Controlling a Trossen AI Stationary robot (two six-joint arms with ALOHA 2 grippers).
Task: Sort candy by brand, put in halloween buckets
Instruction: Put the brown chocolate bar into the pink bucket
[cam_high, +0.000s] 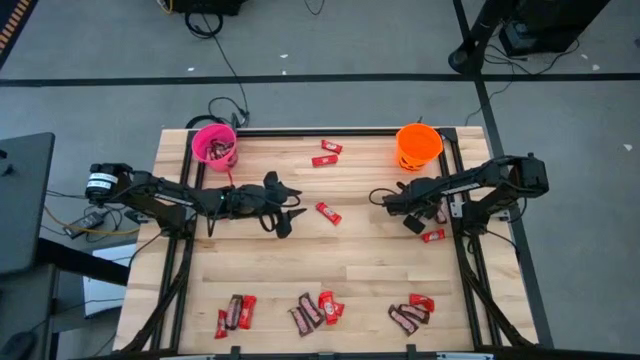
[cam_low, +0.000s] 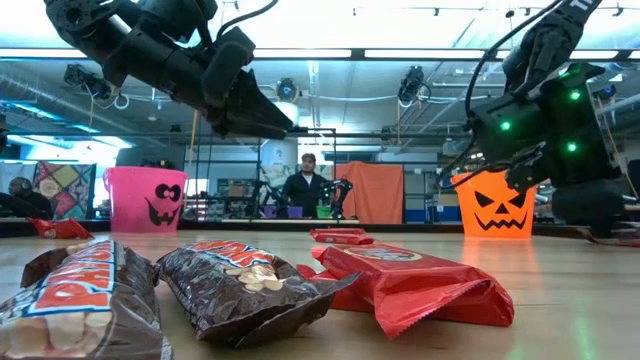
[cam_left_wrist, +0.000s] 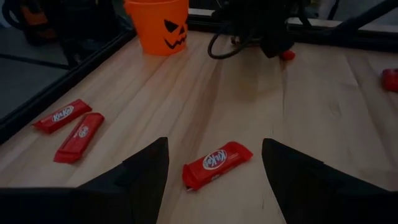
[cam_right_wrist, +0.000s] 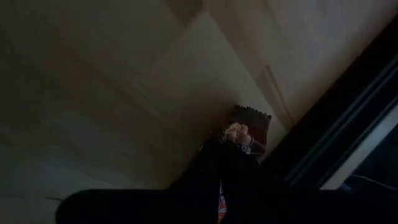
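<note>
My left gripper (cam_high: 297, 203) (cam_left_wrist: 214, 142) hangs open above mid-table, its fingers pointing at a red candy bar (cam_high: 328, 212) (cam_left_wrist: 217, 163) that lies flat on the wood between and beyond them, untouched. My right gripper (cam_high: 405, 210) (cam_right_wrist: 233, 140) is near the table's right side, just in front of the orange bucket (cam_high: 418, 145) (cam_low: 492, 205). It is shut on a dark brown candy bar (cam_right_wrist: 251, 124). The pink bucket (cam_high: 214, 145) (cam_low: 146, 198) stands at the far left corner with bars inside it. My right gripper pinches the dark brown candy bar between its two shut fingers (cam_right_wrist: 227, 158), coming from above. One crimped end of the wrapper (cam_right_wrist: 254, 118) sticks out past the fingertips. The fingers hide the rest of the bar. I cannot tell whether it is lifted clear.
Mixed red and brown bars lie in three heaps along the near edge (cam_high: 235, 312) (cam_high: 315, 308) (cam_high: 412, 312). Two red bars (cam_high: 325, 153) lie between the buckets and one (cam_high: 433, 236) by the right rail (cam_high: 462, 250). A person (cam_low: 305, 185) stands in the room behind.
</note>
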